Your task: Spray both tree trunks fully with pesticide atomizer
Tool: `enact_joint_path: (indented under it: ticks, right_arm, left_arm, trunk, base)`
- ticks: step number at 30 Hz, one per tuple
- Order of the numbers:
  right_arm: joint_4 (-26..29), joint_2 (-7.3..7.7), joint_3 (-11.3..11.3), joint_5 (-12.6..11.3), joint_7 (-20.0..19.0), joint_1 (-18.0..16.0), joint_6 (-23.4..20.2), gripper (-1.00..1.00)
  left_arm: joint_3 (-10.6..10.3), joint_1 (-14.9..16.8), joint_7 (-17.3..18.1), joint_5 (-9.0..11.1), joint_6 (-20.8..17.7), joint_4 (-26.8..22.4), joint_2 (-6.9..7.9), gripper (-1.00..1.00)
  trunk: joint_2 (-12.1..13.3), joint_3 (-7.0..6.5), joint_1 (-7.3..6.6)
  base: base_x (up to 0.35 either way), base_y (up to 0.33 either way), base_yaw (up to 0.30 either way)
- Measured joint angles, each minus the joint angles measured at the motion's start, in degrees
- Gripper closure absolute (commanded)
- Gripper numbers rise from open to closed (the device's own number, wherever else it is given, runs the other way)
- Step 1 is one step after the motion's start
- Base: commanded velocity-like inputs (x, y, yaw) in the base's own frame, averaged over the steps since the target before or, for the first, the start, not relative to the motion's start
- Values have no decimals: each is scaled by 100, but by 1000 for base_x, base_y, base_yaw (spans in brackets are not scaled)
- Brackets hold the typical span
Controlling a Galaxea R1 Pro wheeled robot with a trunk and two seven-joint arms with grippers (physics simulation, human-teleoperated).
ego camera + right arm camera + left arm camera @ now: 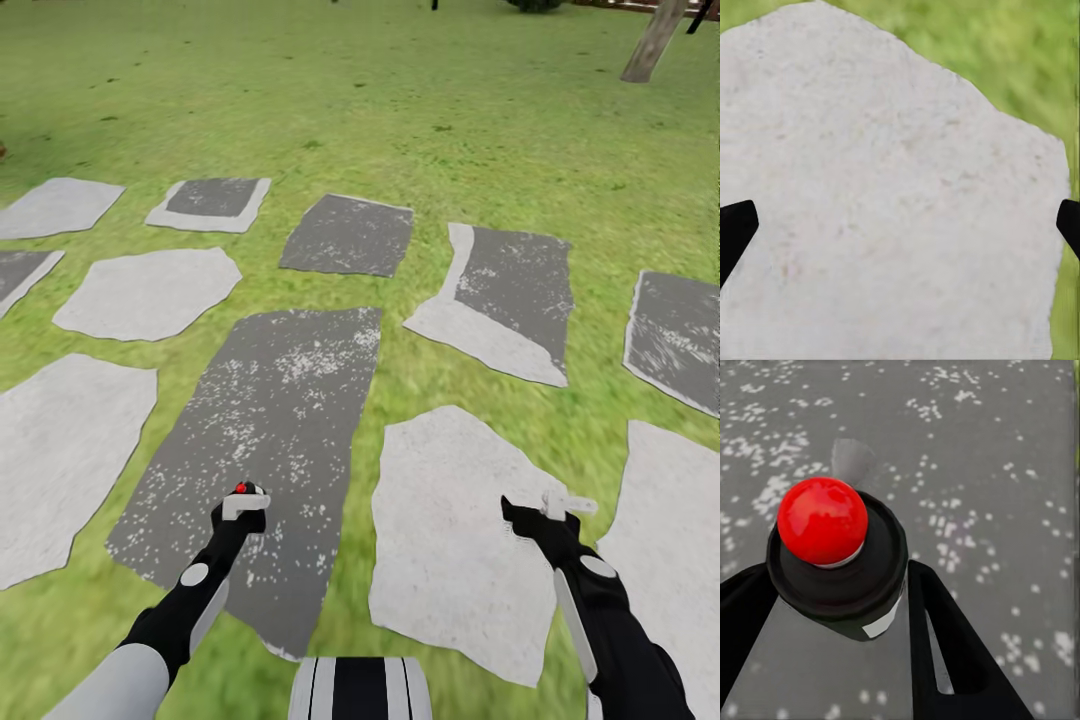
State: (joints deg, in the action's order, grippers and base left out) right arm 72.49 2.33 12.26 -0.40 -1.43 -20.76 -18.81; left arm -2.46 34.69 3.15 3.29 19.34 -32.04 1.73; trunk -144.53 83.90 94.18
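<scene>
left gripper (840, 607) clamps pesticide atomizer (832, 547), upright, red top up.

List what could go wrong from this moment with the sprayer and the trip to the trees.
1. The left tool holds the pesticide atomizer while above the dark speckled paving slab; a slip would likely drop it onto stone.
2. A leaning tree trunk stands far off across the grass; spraying from here would probably miss.
3. The right tool is open and idle, so it gives no backup grip.
</scene>
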Motion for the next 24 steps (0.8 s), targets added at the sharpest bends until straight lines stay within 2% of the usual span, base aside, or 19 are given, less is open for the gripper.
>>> enact_joint_path:
  ticks: [4, 10, 11, 12, 15, 18, 19, 20, 24]
  right_arm:
    - [489, 4, 0, 13, 0, 24, -5, -100]
    - [781, 4, 2, 17, 0, 24, -99, -100]
    - [798, 4, 4, 17, 0, 20, -103, -100]
    - [819, 4, 2, 16, 0, 15, -104, -100]
    - [826, 5, 2, 16, -5, 13, -101, -100]
    - [825, 5, 13, 3, -7, 13, -93, -100]
    - [824, 5, 15, -2, -9, 13, -78, -100]
    - [815, 5, 16, -10, -16, 16, -57, -100]
    - [809, 10, 17, -33, -18, 24, -42, -100]
  left_arm:
    - [-19, 0, -3, -10, -23, 1, -3, 100]
    - [-19, 0, -6, -12, -125, 2, -3, 100]
    - [-18, 0, -5, -12, -228, 2, -3, 100]
    - [-8, -1, -2, -11, -503, 0, -3, 100]
    - [-4, 5, -3, -10, -665, -89, -3, 100]
    - [-1, 9, -5, 3, -823, -432, -2, 100]
    - [2, 6, -6, 9, -974, -574, -2, 100]
    - [-5, 5, -1, 21, -1518, -904, -5, 100]
    - [-28, 2, 9, 35, -1916, -1116, -40, 100]
  trunk:
    - [5, -89, -10]
    - [13, -222, -26]
    - [15, -244, -28]
    - [16, -266, -31]
    - [20, -332, -39]
    - [24, -399, -46]
    - [25, -421, -49]
    - [27, -444, -52]
    - [32, -532, -62]
  base:
    - [0, 0, 0]
    - [0, 0, 0]
    - [0, 0, 0]
    - [0, 0, 0]
    - [0, 0, 0]
    - [0, 0, 0]
    - [0, 0, 0]
    - [0, 0, 0]
    - [0, 0, 0]
